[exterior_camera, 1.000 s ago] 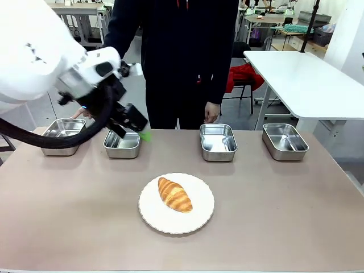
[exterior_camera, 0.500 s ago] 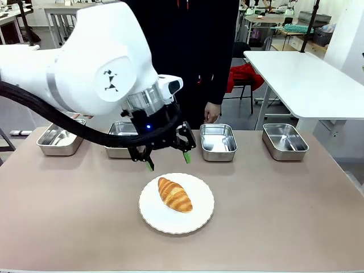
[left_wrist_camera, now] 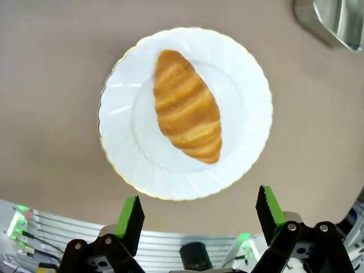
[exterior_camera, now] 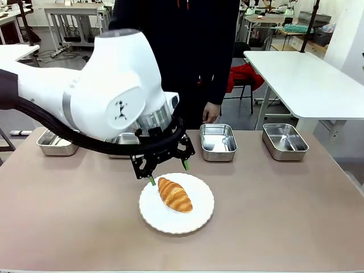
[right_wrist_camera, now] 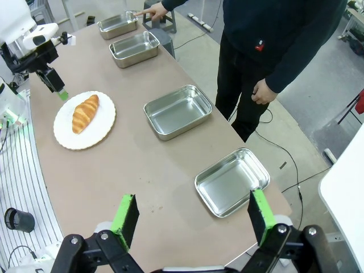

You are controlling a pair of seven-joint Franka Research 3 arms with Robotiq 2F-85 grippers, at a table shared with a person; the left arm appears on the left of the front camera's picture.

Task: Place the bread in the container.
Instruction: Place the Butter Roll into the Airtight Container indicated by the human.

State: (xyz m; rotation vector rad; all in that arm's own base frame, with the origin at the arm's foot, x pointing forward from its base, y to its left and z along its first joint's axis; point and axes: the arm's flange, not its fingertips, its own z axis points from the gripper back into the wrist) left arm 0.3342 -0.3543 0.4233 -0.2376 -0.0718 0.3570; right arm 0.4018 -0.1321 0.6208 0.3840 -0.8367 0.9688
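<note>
My left gripper [exterior_camera: 169,173], jaws apart by the plate [exterior_camera: 199,219] rim, should pinch the light, crushable bread [exterior_camera: 175,194] gently across its middle.

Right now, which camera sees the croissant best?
The left wrist view: the croissant lies big and whole on the white plate, ridges clear. The front view shows it smaller; the right wrist view, small and far.

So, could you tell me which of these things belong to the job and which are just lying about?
In the job: the bread; the left gripper, open, near it; the end pan the person's hand points at.
Lying about: the white plate under the bread; the other three pans; the right gripper, open.
</note>
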